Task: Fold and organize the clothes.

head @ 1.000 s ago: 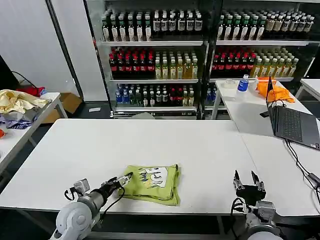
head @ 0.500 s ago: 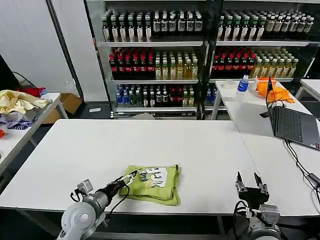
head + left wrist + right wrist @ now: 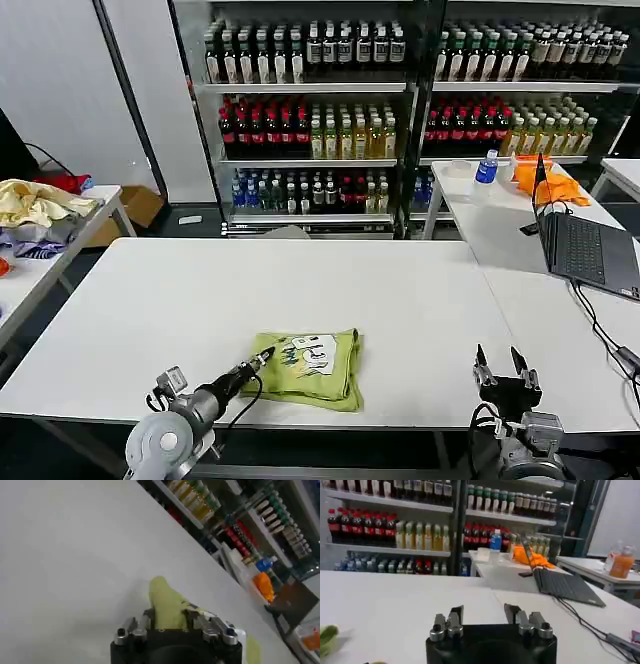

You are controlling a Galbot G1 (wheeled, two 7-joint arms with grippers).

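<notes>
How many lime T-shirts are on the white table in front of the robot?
1. The folded lime T-shirt lies near the front edge, with the left gripper at its left edge. More could be folded underneath.

No words, numbers or brand names can be read anywhere. The folded lime T-shirt (image 3: pixel 308 368) near the front edge of the white table (image 3: pixel 200 300) carries a white patch (image 3: pixel 312 350) with dark marks on it, but they are too small to make out as letters. The bottles (image 3: pixel 310 130) on the far shelves have coloured labels, and their print cannot be read either. The laptop (image 3: pixel 585 245) on the right table shows no legible writing.
</notes>
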